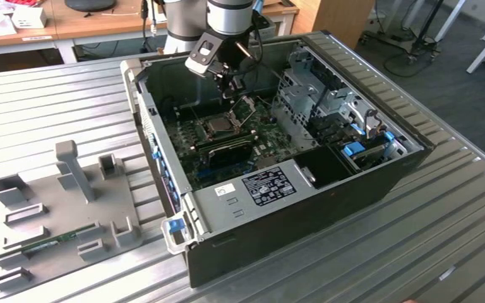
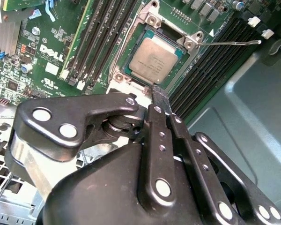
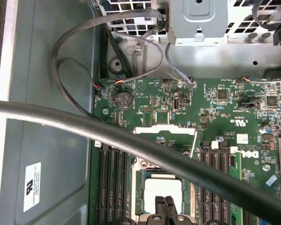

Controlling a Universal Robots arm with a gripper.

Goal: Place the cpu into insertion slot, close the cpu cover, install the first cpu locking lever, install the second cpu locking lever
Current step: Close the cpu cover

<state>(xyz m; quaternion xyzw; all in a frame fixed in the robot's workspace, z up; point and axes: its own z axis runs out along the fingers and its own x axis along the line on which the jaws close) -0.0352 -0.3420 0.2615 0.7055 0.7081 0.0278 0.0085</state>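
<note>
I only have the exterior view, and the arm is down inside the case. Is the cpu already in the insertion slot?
Observer: Yes. In the second wrist view the cpu lies flat in the insertion slot, grey top up.
Operator: What is the arm's tip doing?
Observer: The fingers are shut, tips by the cpu's edge.
Operator: Is anything closed over it?
Observer: No. In the first wrist view the cpu cover looks raised, clear of the cpu.

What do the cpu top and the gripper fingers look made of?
cpu: dull grey metal top with a soft matte sheen, possibly plated. fingers: black with a smooth satin finish; could be coated metal or hard plastic, the look leaves it open.
</note>
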